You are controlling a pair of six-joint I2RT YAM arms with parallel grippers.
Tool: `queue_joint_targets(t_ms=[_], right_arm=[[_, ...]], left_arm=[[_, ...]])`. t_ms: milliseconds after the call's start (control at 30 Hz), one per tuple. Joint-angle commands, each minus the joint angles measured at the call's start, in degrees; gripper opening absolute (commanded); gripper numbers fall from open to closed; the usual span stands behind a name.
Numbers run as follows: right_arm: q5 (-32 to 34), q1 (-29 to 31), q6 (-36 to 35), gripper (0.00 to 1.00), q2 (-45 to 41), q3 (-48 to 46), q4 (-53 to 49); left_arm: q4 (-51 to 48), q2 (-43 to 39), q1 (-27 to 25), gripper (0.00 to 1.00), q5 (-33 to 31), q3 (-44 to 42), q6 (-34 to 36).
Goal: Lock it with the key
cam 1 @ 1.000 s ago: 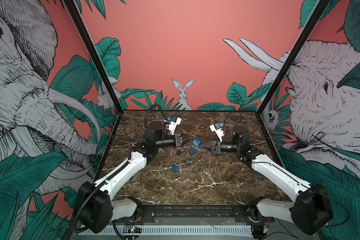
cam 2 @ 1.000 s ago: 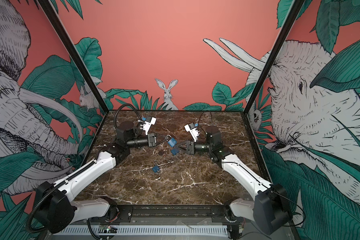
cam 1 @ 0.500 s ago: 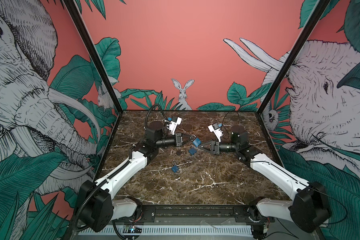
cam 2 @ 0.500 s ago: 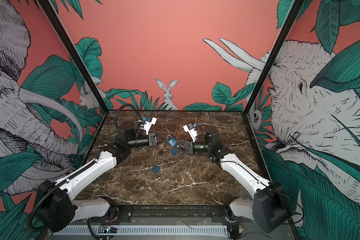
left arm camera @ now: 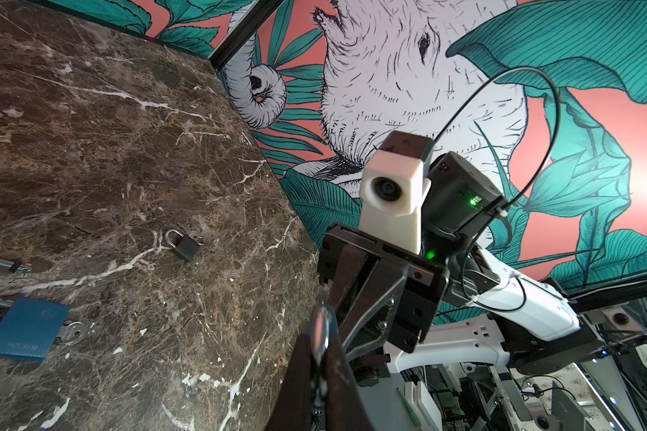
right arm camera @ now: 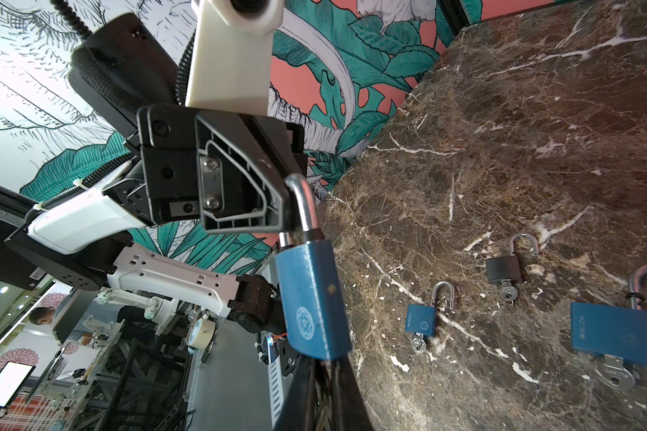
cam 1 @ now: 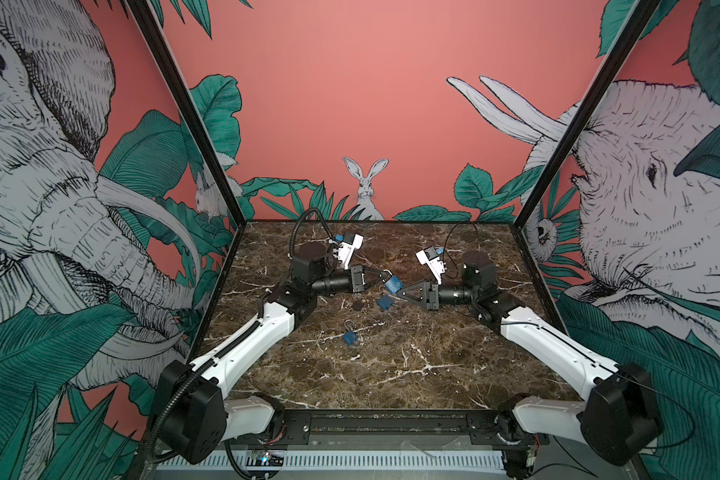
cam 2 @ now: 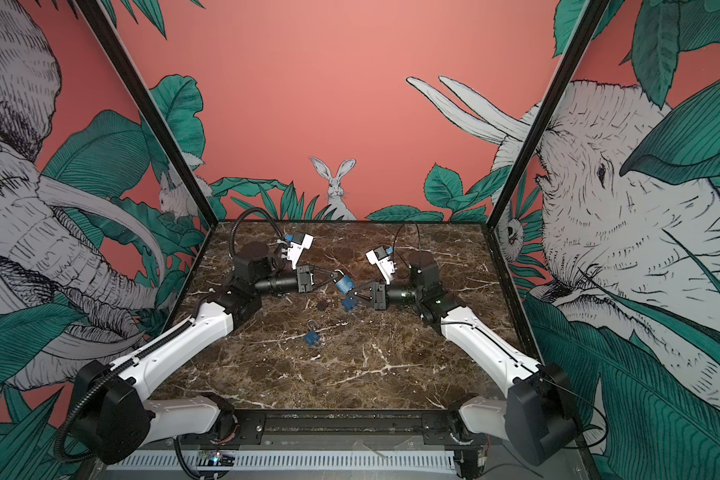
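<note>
Both shut | left hand [cam 1: 380,274] holds blue padlock [cam 1: 393,285] | right hand [cam 1: 398,292] newly closed beneath it

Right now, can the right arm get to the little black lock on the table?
Probably yes. The black lock lies uncovered on the table, near the right gripper. But that gripper is shut at the bottom of the blue lock the left gripper holds up, so it must back off first.

Obstacles: large blue padlock [cam 1: 384,302], small black padlock [cam 1: 357,305], small blue padlock [cam 1: 351,337], lying together at the middle of the table [cam 1: 391,374]; fourth padlock [cam 1: 392,284] hangs in the air behind them. Free room: wide strip along front edge.
</note>
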Motion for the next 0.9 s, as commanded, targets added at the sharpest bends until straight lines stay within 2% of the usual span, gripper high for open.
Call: queue_joint_targets(t_ms=[0,67,267,533,867], right_arm=[[-1.4,0.5,-0.9,0.06,-0.9,0.8,0.7],[-1.4,0.5,-0.7,0.0,-1.0,0.8,0.8],[-1.8,0.5,-0.2,0.0,-1.3,0.4,1.6],[-2.3,0.4,0.4,0.0,-1.5,-0.8,2.1],[-2.8,0.5,1.9,0.0,-1.7,-2.5,4.3]], left_arm=[[3.2,-1.9,0.7,0.0,-1.5,1.3,-0.4],[3.2,-2.2,0.8,0.0,-1.7,1.2,-0.4],[3.8,-3.1,1.2,0.0,-2.9,0.3,-0.7],[11.7,-4.9,3.5,0.0,-6.0,-2.9,-5.6],[17.2,-4.1,4.1,0.0,-7.1,-1.6,-8.8]])
